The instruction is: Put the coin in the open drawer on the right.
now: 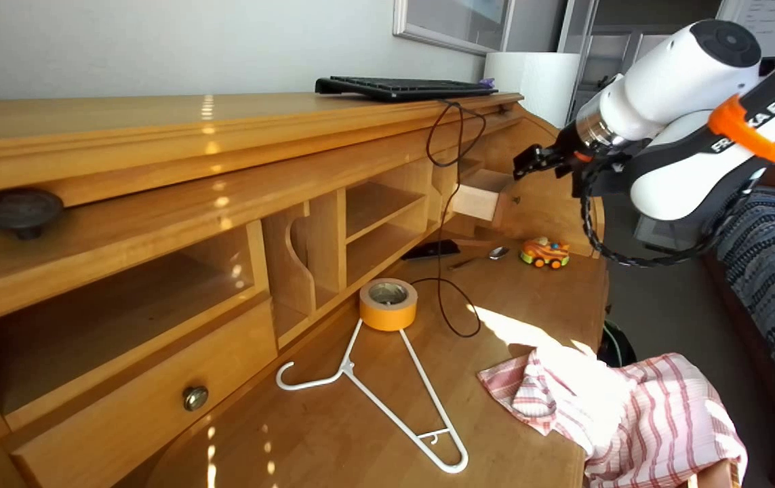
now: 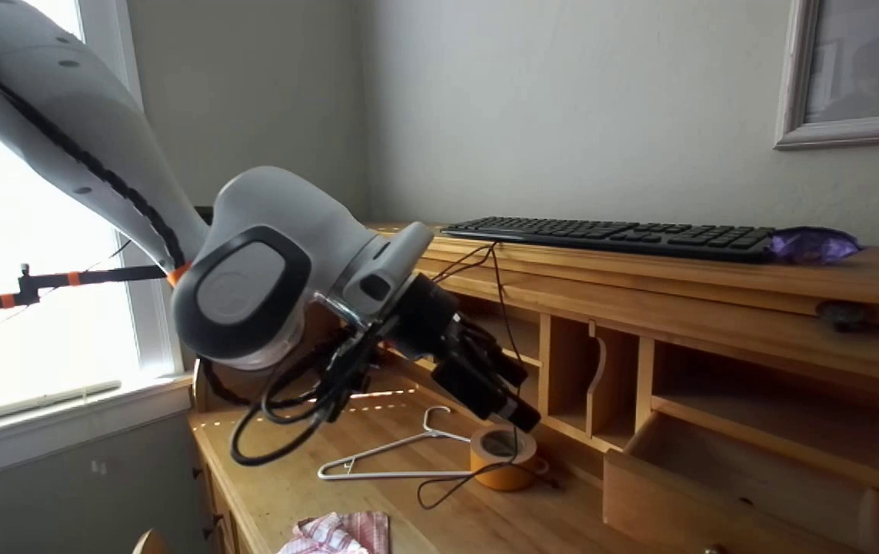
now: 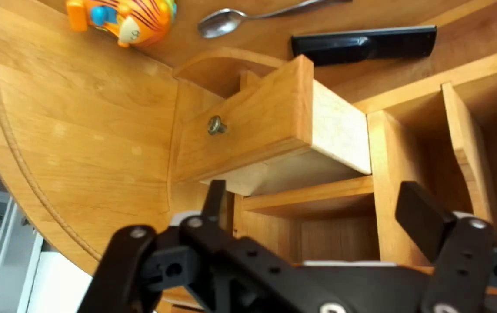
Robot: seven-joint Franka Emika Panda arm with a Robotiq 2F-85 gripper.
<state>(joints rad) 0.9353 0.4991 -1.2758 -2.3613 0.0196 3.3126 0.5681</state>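
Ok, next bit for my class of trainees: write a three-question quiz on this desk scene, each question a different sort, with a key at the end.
1. True or false: the gripper is open.
2. Multiple choice: what rests on the top ledge of the desk? A) spoon; B) keyboard; C) clothes hanger.
3. Short answer: in the wrist view, is the small drawer pulled out or pushed in?

Key: 1. True; its jaws stand wide apart in the wrist view. 2. B. 3. Pulled out; its pale side shows beyond the frame.
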